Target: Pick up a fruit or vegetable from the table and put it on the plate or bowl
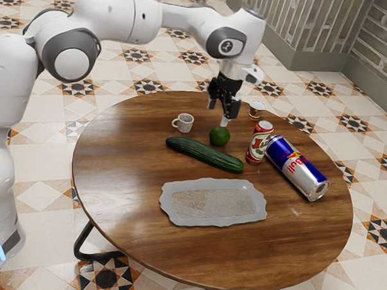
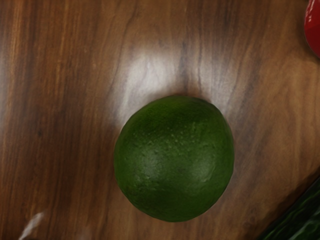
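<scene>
A round green lime (image 1: 219, 135) rests on the wooden table (image 1: 118, 187), and the wrist view looks straight down on the lime (image 2: 174, 158). My black gripper (image 1: 219, 115) hangs just above it, fingers apart and holding nothing. A long dark green cucumber (image 1: 204, 154) lies beside the lime toward the front; a sliver of the cucumber (image 2: 300, 220) appears at the corner of the wrist view. The flat grey rectangular plate (image 1: 212, 201) sits nearer the table's front edge.
A small white cup (image 1: 184, 123) stands to the exterior view's left of the lime. To its right are a red can (image 1: 259, 143), a lying blue energy-drink can (image 1: 296, 167) and a small jar (image 1: 257, 109). The red can's edge (image 2: 313, 25) borders the wrist view.
</scene>
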### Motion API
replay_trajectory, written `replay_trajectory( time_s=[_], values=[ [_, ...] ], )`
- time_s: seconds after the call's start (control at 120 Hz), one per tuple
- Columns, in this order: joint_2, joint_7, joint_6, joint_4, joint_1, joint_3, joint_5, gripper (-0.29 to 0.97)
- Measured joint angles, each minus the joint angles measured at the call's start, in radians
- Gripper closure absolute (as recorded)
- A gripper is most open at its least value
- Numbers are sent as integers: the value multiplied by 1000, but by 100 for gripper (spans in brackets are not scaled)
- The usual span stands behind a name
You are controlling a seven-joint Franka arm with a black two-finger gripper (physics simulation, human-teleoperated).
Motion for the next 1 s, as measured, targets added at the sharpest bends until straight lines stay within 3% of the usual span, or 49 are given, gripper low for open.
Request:
replay_trajectory(
  time_s=[1.0],
  values=[
    [16, 7, 168, -104, -2, 0, -3, 0]
  ],
)
